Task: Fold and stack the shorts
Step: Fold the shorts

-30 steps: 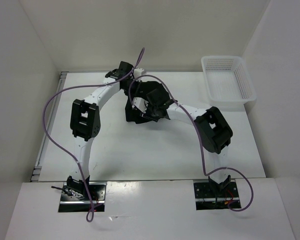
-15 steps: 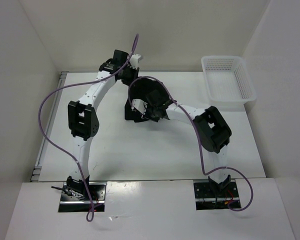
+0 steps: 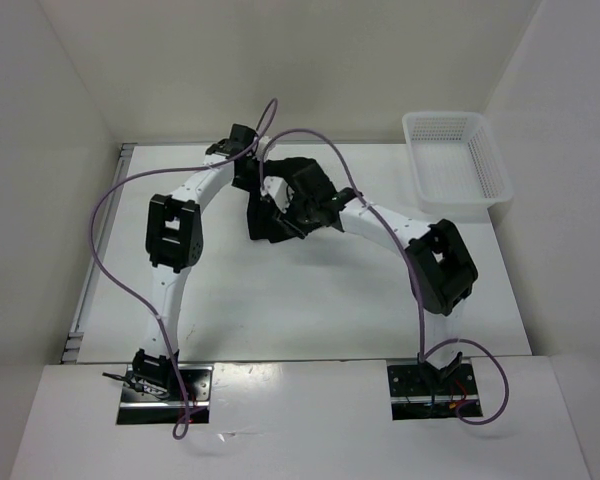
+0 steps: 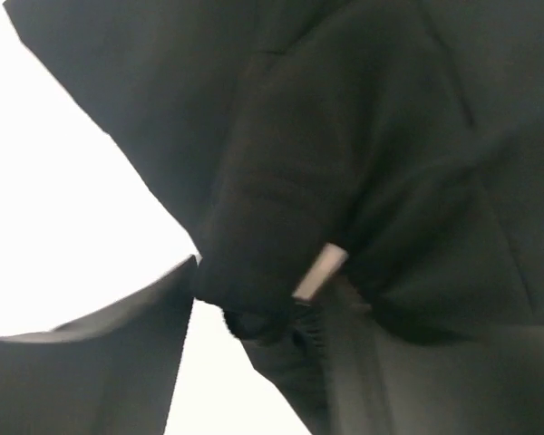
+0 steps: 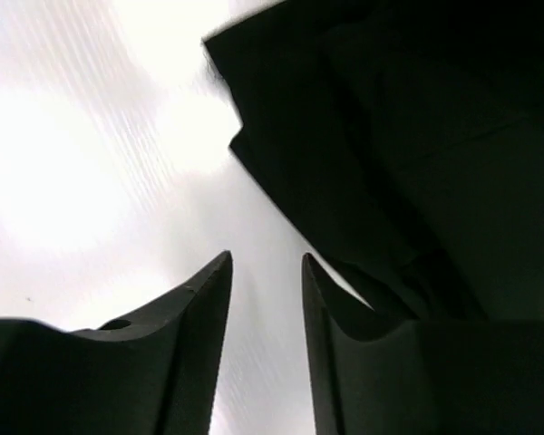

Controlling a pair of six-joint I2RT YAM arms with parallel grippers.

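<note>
While they sit crumpled in a dark heap, the shorts (image 3: 262, 226) lie on the white table (image 3: 310, 300) at its far middle, unfolded and partly hidden under both my wrists. Left wrist view: black cloth fills the top and right in overlapping layers, with one thick rolled fold bulging at centre and a small white tag (image 4: 319, 272) just beside it. My left gripper (image 3: 248, 175) is at the heap's far edge. One dark finger (image 4: 91, 362) shows low left and the other is lost against the fabric, so I cannot tell if the jaws are parted or pinching cloth. My right gripper (image 5: 265, 272) is over the heap's right side, jaws a narrow gap apart, bare table showing between them, nothing held. Its right-hand finger (image 5: 344, 326) sits just beside the cloth's edge. White mesh basket (image 3: 448, 205) is at the table's far right corner, well apart from the shorts
</note>
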